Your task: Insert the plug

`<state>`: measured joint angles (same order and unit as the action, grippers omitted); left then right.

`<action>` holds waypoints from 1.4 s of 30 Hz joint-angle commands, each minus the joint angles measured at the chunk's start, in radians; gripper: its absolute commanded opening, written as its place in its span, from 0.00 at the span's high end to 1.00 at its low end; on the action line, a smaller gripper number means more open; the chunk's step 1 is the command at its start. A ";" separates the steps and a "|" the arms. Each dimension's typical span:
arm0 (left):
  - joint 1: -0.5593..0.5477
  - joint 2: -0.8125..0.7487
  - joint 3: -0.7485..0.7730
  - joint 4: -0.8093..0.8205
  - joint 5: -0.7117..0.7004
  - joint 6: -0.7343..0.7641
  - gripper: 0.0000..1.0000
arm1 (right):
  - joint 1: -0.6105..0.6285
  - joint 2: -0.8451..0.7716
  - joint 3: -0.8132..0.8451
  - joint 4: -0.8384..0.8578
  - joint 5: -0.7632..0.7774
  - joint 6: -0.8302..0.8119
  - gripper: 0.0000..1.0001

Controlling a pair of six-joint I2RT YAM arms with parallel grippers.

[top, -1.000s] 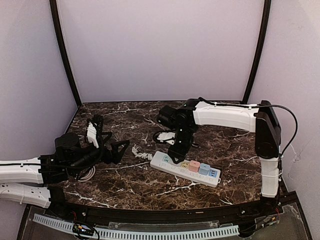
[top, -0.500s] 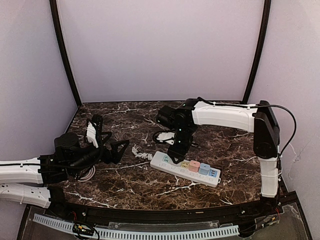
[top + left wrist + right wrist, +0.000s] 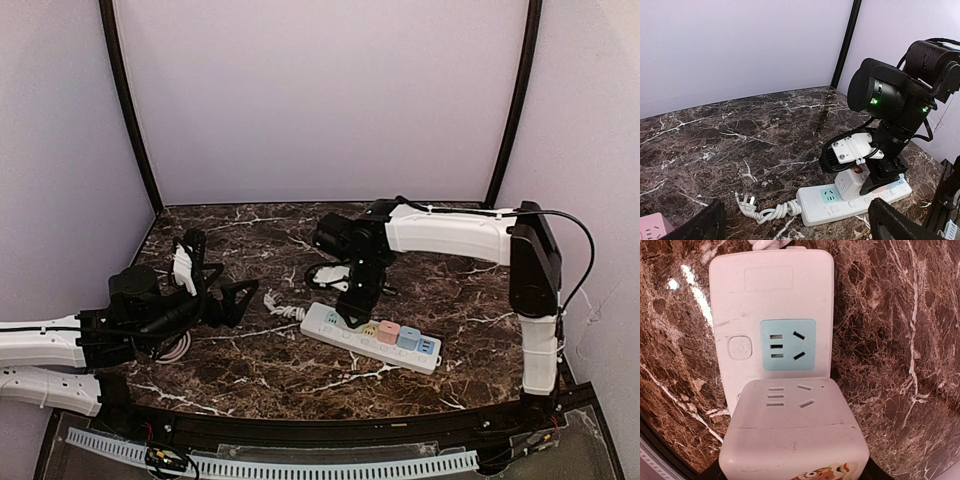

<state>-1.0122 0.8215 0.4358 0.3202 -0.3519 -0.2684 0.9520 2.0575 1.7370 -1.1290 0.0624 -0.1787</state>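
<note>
A white power strip with coloured sockets [image 3: 385,338] lies on the dark marble table [image 3: 260,372]. The right gripper [image 3: 352,306] stands over its left end; the left gripper [image 3: 222,268] gapes near the left edge.

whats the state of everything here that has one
right end effector: shut on white cube
left end effector: open, empty
white cube: upright on the strip beside the teal socket; fully seated or not, cannot tell
teal socket: empty
strip plug: lying loose, plugged into nothing
pink cube: sitting on the strip
blue cube: sitting on the strip
</note>
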 commanded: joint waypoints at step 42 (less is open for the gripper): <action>0.004 -0.044 -0.028 -0.026 -0.011 0.008 0.01 | -0.005 0.134 0.031 0.000 0.006 -0.007 1.00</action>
<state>-1.0126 0.7940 0.4286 0.3119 -0.3557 -0.2684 0.9520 2.1098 1.7737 -1.1461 0.0696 -0.1864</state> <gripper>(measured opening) 0.987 0.588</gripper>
